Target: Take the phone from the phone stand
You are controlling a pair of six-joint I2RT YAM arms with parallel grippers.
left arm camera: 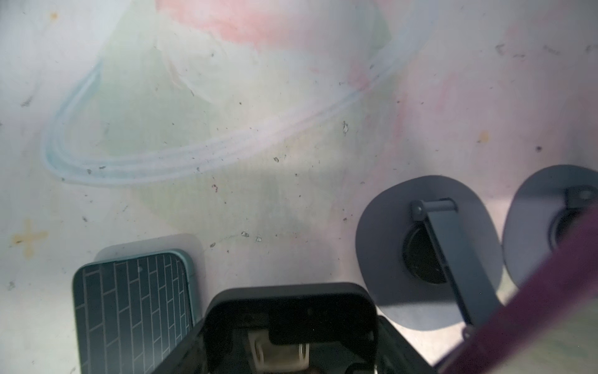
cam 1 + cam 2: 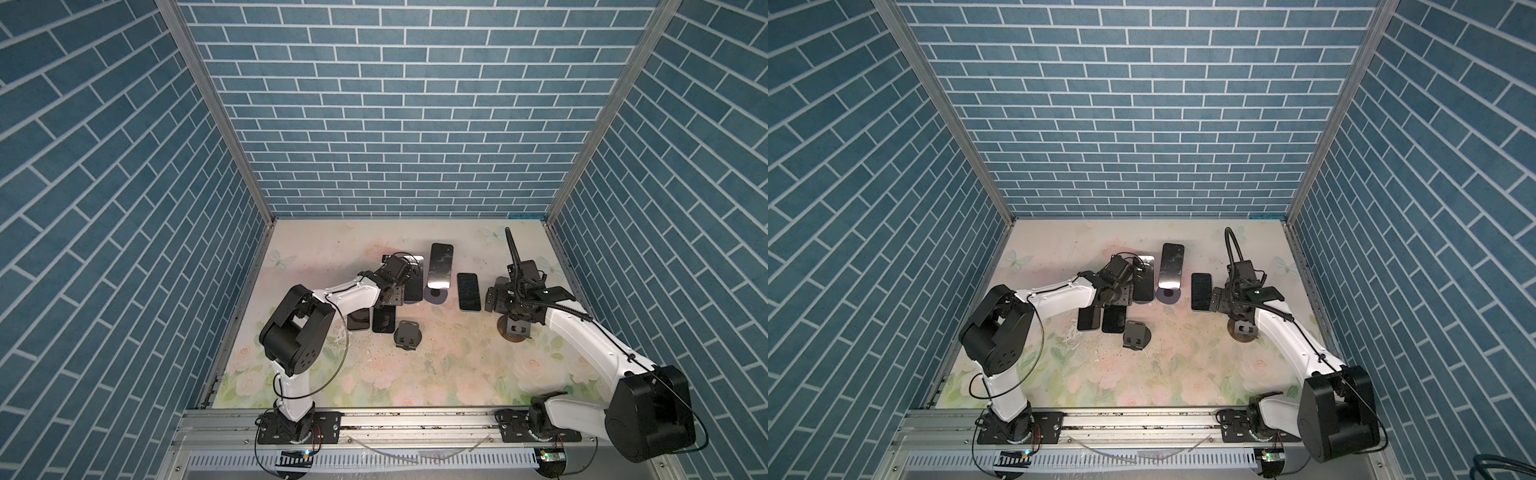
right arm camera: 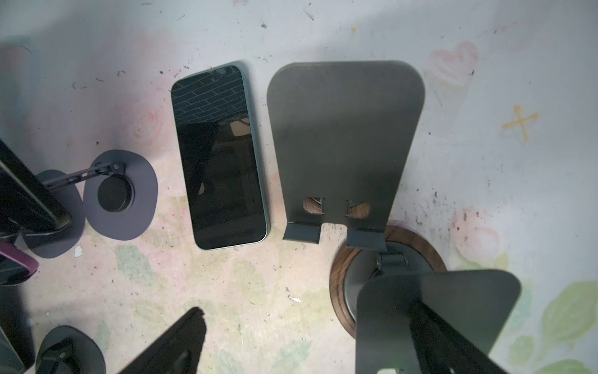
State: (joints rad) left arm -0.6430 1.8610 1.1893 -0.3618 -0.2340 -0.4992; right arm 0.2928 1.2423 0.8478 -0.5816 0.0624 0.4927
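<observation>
Gently: our left gripper (image 2: 394, 296) pinches the dark phone (image 1: 288, 311), as we lower it to the table, clear of the grey stand (image 1: 430, 252); our right gripper (image 3: 301, 320) hangs open.

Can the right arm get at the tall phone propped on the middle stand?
Probably yes: the right gripper has open jaws, and only a flat phone lies between it and the propped phone.

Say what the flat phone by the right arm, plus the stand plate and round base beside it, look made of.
Phone: glossy glass face, mirroring the brick wall; greenish rim, material unclear.
Stand plate: thin bent sheet, likely metal, matte dark grey.
Base: brown grained ring, apparently wood or veneer.
</observation>
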